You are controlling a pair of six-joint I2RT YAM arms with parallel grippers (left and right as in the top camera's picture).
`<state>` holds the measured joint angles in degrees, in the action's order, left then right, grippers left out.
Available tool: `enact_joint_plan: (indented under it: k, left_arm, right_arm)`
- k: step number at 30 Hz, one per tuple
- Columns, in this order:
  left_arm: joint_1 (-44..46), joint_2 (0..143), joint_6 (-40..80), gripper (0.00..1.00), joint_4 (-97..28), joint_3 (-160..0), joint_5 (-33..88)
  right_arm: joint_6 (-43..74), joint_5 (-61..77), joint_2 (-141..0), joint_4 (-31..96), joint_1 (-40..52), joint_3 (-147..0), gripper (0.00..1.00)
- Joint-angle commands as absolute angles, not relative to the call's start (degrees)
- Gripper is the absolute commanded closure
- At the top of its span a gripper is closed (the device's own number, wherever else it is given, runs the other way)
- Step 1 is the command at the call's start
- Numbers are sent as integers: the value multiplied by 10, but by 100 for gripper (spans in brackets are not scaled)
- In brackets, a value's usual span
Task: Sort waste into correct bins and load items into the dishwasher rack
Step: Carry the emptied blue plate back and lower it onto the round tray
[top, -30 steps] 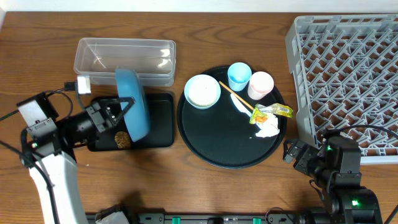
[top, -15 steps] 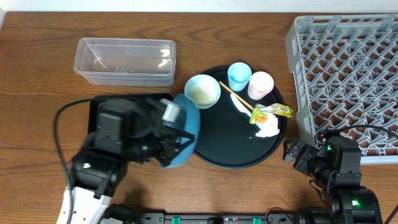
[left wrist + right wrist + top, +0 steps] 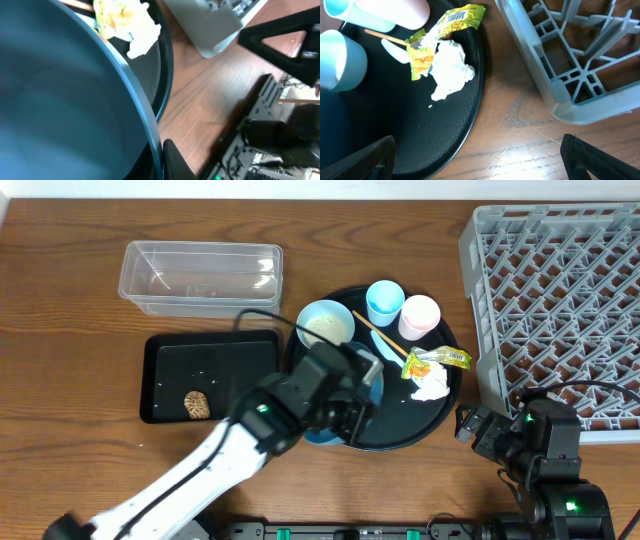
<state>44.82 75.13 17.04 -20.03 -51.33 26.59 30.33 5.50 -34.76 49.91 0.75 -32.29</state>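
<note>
My left gripper point(image 3: 350, 400) is shut on the rim of the large blue plate point(image 3: 373, 383), held over the near-left part of the round black tray point(image 3: 400, 435). In the left wrist view the plate point(image 3: 60, 100) fills the left side, with one black finger point(image 3: 175, 160) pressed on its edge. On the round tray stand the pale bowl point(image 3: 325, 325), the light-blue cup point(image 3: 384, 300) and the pink cup point(image 3: 420, 313). The yellow-green wrapper point(image 3: 445, 25) and white tissue point(image 3: 450, 70) lie by them. A brown lump point(image 3: 196, 404) lies in the black rectangular tray point(image 3: 165, 370). My right gripper point(image 3: 480, 165) is open over the table.
The clear tub point(image 3: 200, 275) stands behind the black rectangular tray. The grey rack point(image 3: 560, 300) fills the right side, its near corner point(image 3: 560, 95) close to my right gripper. A thin wooden stick point(image 3: 375, 328) lies on the round tray.
My left arm swung the blue plate from above the black rectangular tray rightward to over the round tray. The brown lump now shows uncovered in the rectangular tray. The right arm has not moved.
</note>
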Motion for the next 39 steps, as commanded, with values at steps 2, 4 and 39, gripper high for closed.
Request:
enact_joint_plan:
  k: [2,4,39]
  left_arm:
    - [475,787,183,94,-164,-515,254]
    - [484,799,183,94,-154,-515,254]
    - [420,774,96,2,-271,-603,23]
  right_arm:
    - [295,49,-346,500,4,-332,1]
    - [295,49,-346,500,4,-332,1]
    - [295,49,-346,500,4,-332,1]
